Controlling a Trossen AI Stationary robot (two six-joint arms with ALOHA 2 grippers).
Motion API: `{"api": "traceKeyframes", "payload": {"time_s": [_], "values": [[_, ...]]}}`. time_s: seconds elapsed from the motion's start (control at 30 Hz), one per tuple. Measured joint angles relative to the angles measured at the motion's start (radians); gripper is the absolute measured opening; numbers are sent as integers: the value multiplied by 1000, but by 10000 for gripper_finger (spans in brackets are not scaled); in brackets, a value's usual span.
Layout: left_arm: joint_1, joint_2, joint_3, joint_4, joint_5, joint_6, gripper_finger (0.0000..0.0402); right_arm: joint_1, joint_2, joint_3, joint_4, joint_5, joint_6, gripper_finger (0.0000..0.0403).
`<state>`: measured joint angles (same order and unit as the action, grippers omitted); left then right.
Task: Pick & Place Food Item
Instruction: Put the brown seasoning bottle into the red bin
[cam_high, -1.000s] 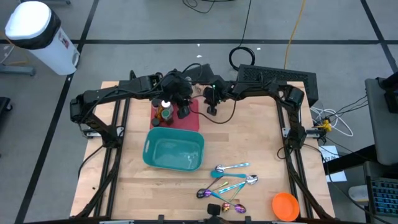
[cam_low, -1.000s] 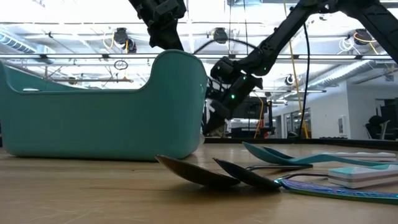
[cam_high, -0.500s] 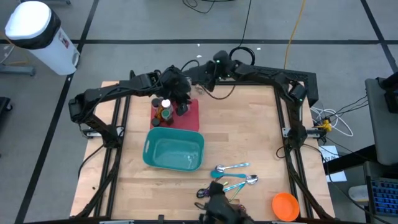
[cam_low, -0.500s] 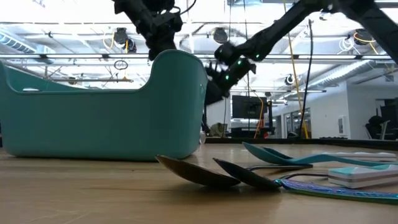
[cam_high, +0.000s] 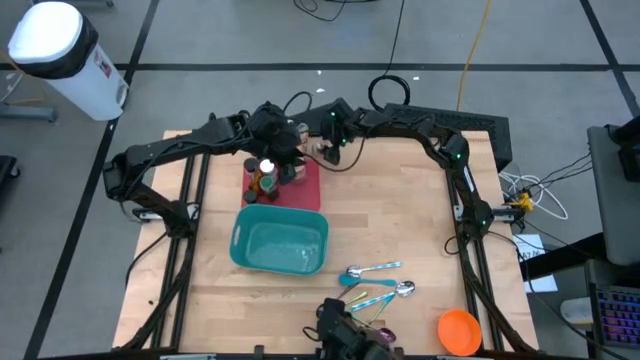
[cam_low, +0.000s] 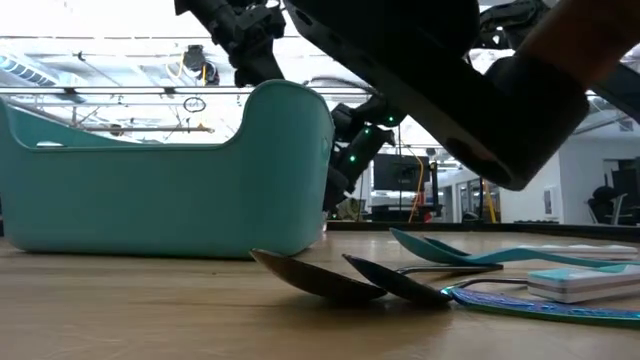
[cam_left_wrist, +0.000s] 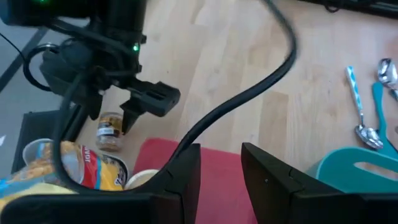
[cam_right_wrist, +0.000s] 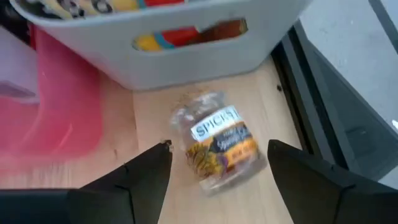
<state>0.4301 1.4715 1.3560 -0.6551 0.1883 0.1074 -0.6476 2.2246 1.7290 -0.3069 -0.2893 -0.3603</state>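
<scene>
At the table's left rear, the left gripper (cam_high: 290, 170) hangs over the red tray (cam_high: 305, 190), where several containers stand, among them a can with a yellow label (cam_left_wrist: 93, 165); its 2 fingers (cam_left_wrist: 186, 177) are slightly apart with nothing between them in the left wrist view. Just in front of the tray sits the teal bin (cam_high: 280, 243), apparently the drop-off for the food item. Right of the tray's rear edge, on the bare wood, stands the spice jar (cam_right_wrist: 217, 143), upright beside a grey tub (cam_right_wrist: 186, 59) of packets. The right gripper (cam_high: 330, 150) hovers directly above this jar with its 2 fingers (cam_right_wrist: 146, 177) spread to either side of it and not touching, so the jar is not held. The jar looks like clear glass or hard plastic with a wrapped label: stiff, fairly light, smooth and round, so it is likely to roll or slip if pinched off centre, and could crack if dropped hard. The safest hold is probably across the middle of its body, fingers square on the labelled sides, squeezing firmly but gently. Further right and nearer the front edge lie some spoons (cam_high: 375, 270) and an orange bowl (cam_high: 458, 330), well apart from the action.
</scene>
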Motion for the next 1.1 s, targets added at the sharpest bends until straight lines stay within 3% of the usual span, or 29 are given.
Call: {"api": "traceKeyframes", "payload": {"time_s": [0.57, 0.93, 1.1], "values": [[1, -3, 0, -6, -5, -5, 124, 35, -2, 0, -82, -3, -233, 253], [1, -3, 0, -6, -5, -7, 124, 58, -3, 0, -119, -2, -206, 164], [0, -3, 0, -7, -5, -7, 124, 79, -3, 0, -122, -1, -195, 177]]}}
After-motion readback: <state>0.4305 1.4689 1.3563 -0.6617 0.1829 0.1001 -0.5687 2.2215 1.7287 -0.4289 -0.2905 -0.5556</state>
